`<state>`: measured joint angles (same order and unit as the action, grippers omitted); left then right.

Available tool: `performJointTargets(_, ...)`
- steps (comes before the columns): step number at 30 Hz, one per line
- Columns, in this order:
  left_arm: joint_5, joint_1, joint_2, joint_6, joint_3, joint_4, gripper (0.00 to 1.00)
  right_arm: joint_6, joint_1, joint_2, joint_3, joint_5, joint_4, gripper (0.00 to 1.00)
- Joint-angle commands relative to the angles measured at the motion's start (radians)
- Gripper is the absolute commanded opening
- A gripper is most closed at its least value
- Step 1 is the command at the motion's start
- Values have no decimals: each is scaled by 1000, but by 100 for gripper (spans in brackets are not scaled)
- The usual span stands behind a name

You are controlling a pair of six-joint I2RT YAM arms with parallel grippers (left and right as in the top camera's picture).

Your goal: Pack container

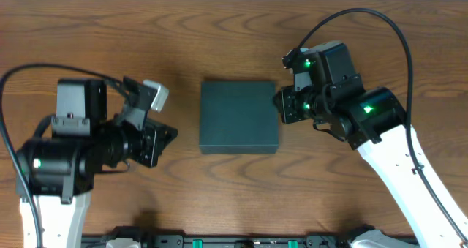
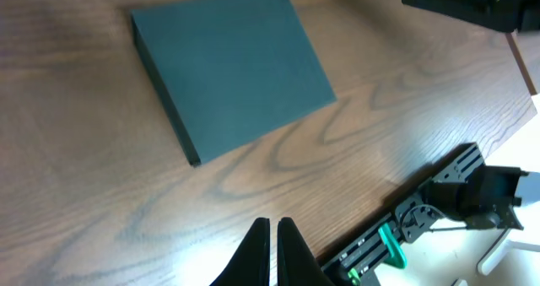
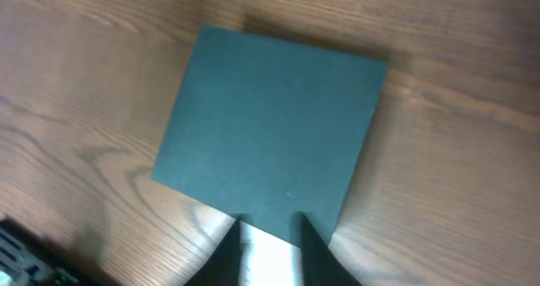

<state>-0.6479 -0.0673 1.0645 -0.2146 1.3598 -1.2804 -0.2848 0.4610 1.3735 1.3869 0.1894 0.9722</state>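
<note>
Although both arms flanked the container (image 1: 239, 117), only the right gripper (image 1: 281, 106) was really at it. Seen from overhead, its tips sat just beside the container's right edge, while the left gripper (image 1: 170, 134) hung clearly apart from the container's left edge. The container lay flat on the wooden table (image 1: 219, 28) between the two, its lid closed, with nothing to pack visible around it. It was close to square, so it offered no long axis to line up with, and which edge carried the hinge could not be told.

In the right wrist view the fingers (image 3: 226, 254) were spread, their tips at the container's nearest edge. Whether they touched it could not be told. In the left wrist view the fingers (image 2: 256, 254) were pressed almost together on nothing, with the container well ahead of them and lying at a slant.

By my judgement the lid had to be opened first, and the right arm, being nearer, was better placed for that.
</note>
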Motion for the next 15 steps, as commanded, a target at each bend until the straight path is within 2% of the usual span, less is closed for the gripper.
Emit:
performJointTargets(1, -10, 1, -33, -17, -21, 0, 6, 12, 9, -2, 4, -35, 13, 80)
performJointTargets(2, -11, 1, -36, -14, -21, -1, 7, 12, 9, -2, 4, -35, 16, 99)
performJointTargets(4, -7, 1, -36, -9, -21, -1, 45, 13, 9, -1, 4, -35, 16, 99)
performJointTargets(5, -7, 1, -35, -9, -21, -2, 67, 13, 9, -1, 4, -35, 16, 99)
performJointTargets(6, -7, 1, -34, 0, -21, -2, 95, 13, 9, -1, 4, -35, 16, 99)
performJointTargets(15, 4, 1, -32, 13, -21, -2, 95, 13, 9, -1, 4, -35, 16, 99)
